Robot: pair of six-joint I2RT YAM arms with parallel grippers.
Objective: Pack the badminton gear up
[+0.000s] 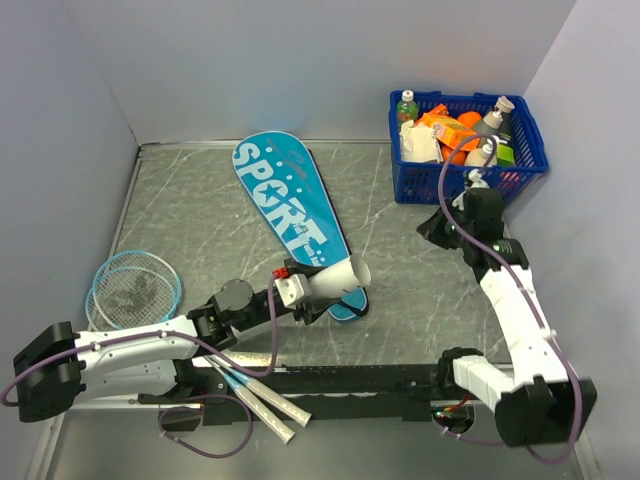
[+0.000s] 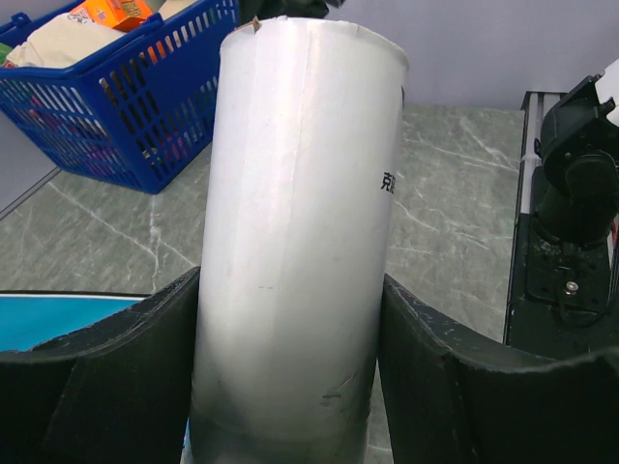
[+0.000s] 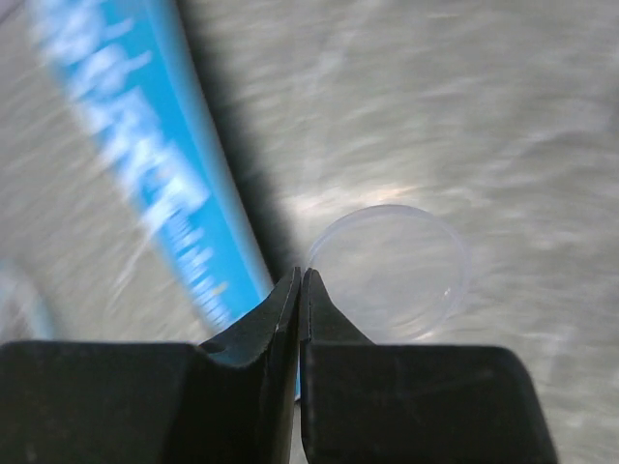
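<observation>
Left gripper [image 2: 287, 358] is clamped on the white tube [image 2: 300, 193], one black finger [image 2: 116, 377] pressed on each side, jaws about as wide as the tube. From above, the tube sits over the narrow end of the teal bag [image 1: 285, 205], open mouth angled toward the right edge. Whether it touches the bag, I cannot tell.

Right gripper [image 3: 302, 290] is pinched together, tips meeting on the rim of a clear round lid. Its wrist view is blurred, but the round lid shows just beyond the tips and the bag's edge beside it. From above, it hangs out by the right edge, just short of the blue basket [image 1: 420, 185] in the far right corner.

The bag lies flat on a diagonal, broad end toward the far edge, narrow end near the middle, SPORT lettering up. The two rackets [image 1: 130, 290] lie stacked at the left edge, heads apart from the bag, handles running under the left arm to the near edge.

Bare worktop [image 1: 400, 260] shows between the tube and the right arm, and also between the bag and the left edge.
</observation>
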